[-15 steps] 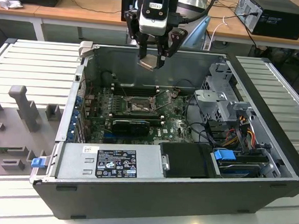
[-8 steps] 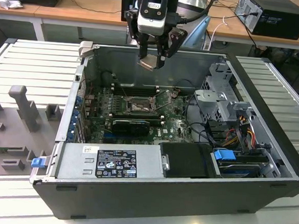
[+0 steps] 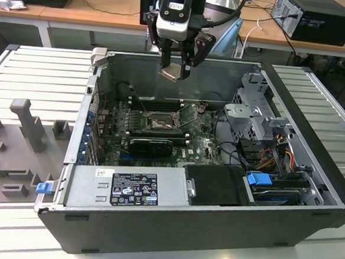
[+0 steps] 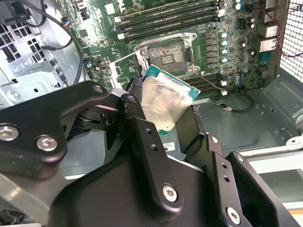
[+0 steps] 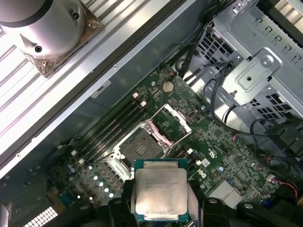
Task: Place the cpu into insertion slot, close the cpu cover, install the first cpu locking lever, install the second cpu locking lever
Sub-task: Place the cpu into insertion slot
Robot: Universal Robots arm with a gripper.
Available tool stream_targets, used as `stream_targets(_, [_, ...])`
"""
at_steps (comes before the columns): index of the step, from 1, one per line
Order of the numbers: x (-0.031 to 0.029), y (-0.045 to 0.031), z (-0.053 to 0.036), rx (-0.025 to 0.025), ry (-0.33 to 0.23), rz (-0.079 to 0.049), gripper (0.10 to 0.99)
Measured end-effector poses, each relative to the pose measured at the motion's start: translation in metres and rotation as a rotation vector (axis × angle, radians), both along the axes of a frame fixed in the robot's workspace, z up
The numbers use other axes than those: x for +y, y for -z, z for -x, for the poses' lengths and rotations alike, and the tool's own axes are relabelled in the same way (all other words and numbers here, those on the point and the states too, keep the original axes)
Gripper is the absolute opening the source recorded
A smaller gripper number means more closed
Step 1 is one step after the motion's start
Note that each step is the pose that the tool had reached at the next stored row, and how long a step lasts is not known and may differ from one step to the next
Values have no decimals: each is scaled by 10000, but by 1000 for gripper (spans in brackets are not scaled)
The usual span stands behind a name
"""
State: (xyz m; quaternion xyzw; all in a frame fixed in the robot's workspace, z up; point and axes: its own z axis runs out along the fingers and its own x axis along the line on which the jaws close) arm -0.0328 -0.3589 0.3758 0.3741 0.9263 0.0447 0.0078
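My gripper [image 3: 176, 69] hangs above the open computer case, shut on the cpu [image 3: 171, 73], a flat silvery square chip. In both wrist views the black fingers [image 4: 142, 123] clamp the cpu [image 4: 164, 101] by two opposite edges, metal top showing [image 5: 160, 188]. The insertion slot [image 5: 140, 147] lies uncovered on the green board below, dark with a pale grid centre [image 4: 166, 54]. The cpu cover [image 5: 180, 117] stands swung up beside the slot. In the exterior view the slot [image 3: 159, 123] sits well below the gripper and toward the case's front.
Memory slots [image 3: 156, 103] run behind the socket and a long black graphics card [image 3: 150, 144] lies in front of it. A drive cage [image 3: 256, 111] with cables fills the exterior view's right, and a power supply [image 3: 127, 188] the front. The case walls [image 3: 84, 117] enclose the board.
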Motion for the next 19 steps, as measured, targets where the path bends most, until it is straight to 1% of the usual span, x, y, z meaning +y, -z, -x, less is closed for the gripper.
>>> stream_targets(10, [0, 0, 0, 0, 366, 0, 529])
stream_targets(19, [0, 0, 0, 0, 551, -1, 529])
